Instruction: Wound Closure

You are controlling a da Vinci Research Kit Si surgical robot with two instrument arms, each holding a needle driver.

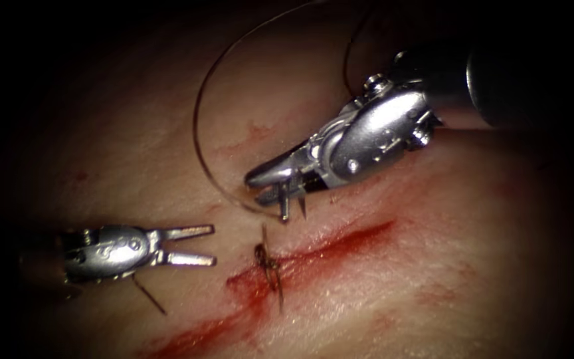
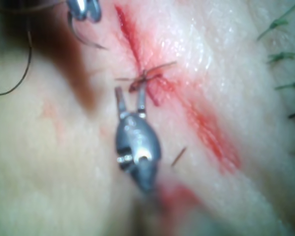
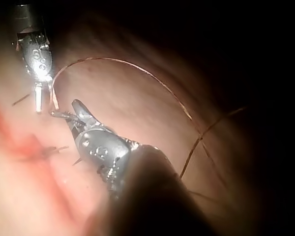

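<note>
My right tool [image 1: 255, 189] hovers just above the tissue [image 1: 433, 199] on the left side of the cut [image 1: 347, 242], shut on the curved needle [image 1: 284, 203]. The needle is out of the tissue; in the left wrist view it hangs as a hook [image 2: 86, 39] below the right tool [image 2: 83, 10], gripped near one end. Dark thread [image 1: 197, 126] arcs from the jaws in a wide loop. A tied knot [image 1: 267, 261] with short tails sits across the cut. My left tool [image 1: 212, 244] is left of the knot, open and holding nothing.
Red fluid [image 1: 247, 299] lies along the cut and around the knot. A short loose piece of thread [image 1: 149, 296] lies on the tissue beside the left tool. Several green strands [image 2: 285, 56] lie at the tissue's edge in the left wrist view.
</note>
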